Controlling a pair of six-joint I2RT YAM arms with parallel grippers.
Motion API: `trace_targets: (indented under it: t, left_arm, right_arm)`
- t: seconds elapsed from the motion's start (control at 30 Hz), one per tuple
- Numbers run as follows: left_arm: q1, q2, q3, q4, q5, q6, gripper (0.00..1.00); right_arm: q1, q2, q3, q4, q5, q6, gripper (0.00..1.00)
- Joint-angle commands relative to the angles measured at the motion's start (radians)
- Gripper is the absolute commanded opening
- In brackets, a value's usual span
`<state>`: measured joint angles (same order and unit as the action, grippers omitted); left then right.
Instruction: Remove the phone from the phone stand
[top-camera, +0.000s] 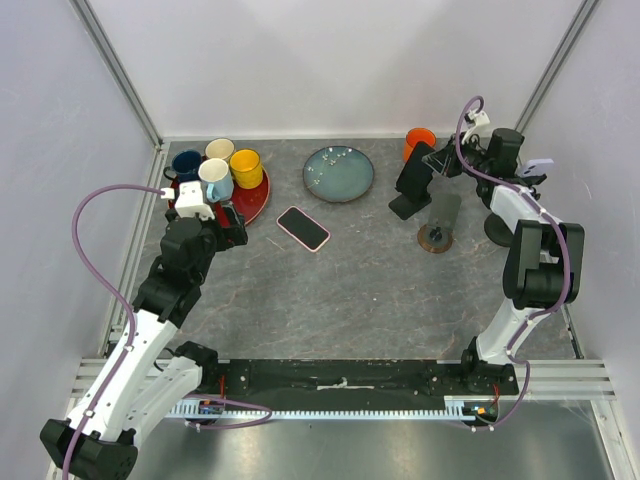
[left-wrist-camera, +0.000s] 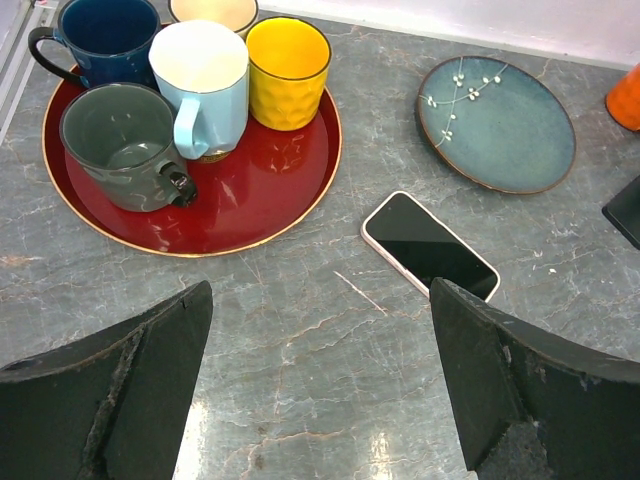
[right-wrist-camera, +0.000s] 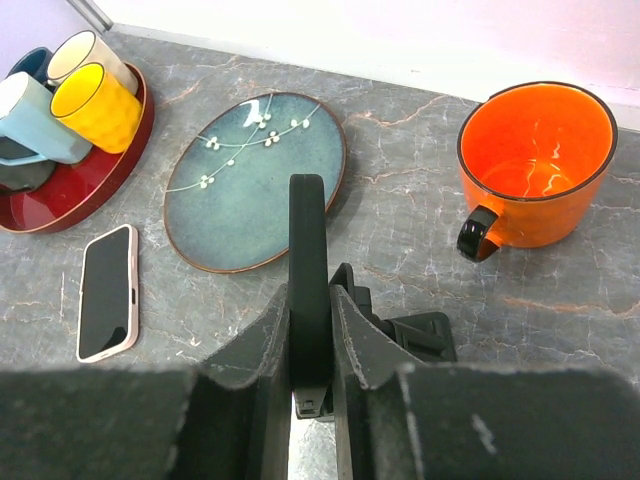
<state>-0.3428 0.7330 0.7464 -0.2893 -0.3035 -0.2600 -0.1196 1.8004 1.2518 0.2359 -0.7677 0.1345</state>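
A black phone (right-wrist-camera: 308, 230) stands edge-on in a black phone stand (right-wrist-camera: 425, 333), near the back right of the table. My right gripper (right-wrist-camera: 310, 295) is shut on the phone, one finger pressed against each face, well above the stand's cradle. From above, the phone (top-camera: 412, 172) leans on the stand (top-camera: 404, 207) with the right gripper (top-camera: 437, 160) at its right side. My left gripper (left-wrist-camera: 320, 300) hangs open over bare table with nothing between its fingers; in the top view the left gripper (top-camera: 232, 222) is beside the red tray.
A second phone in a pink case (top-camera: 303, 228) lies flat mid-table. A red tray (top-camera: 254, 200) holds several mugs. A blue plate (top-camera: 339, 172) and an orange mug (top-camera: 420, 141) sit at the back. A grey upright piece on a round base (top-camera: 437, 228) stands right of the stand.
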Motion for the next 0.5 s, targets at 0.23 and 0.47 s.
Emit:
trace_targets:
  t: [0.23, 0.47]
  left_arm:
    - [-0.001, -0.015, -0.004, 0.047, 0.043, 0.041, 0.95]
    - [-0.002, -0.023, -0.021, 0.085, 0.133, 0.073, 0.96]
  right_arm:
    - [0.005, -0.116, 0.115, 0.019, -0.056, 0.007, 0.0]
    - [0.064, -0.246, 0.015, 0.101, -0.061, 0.086, 0.0]
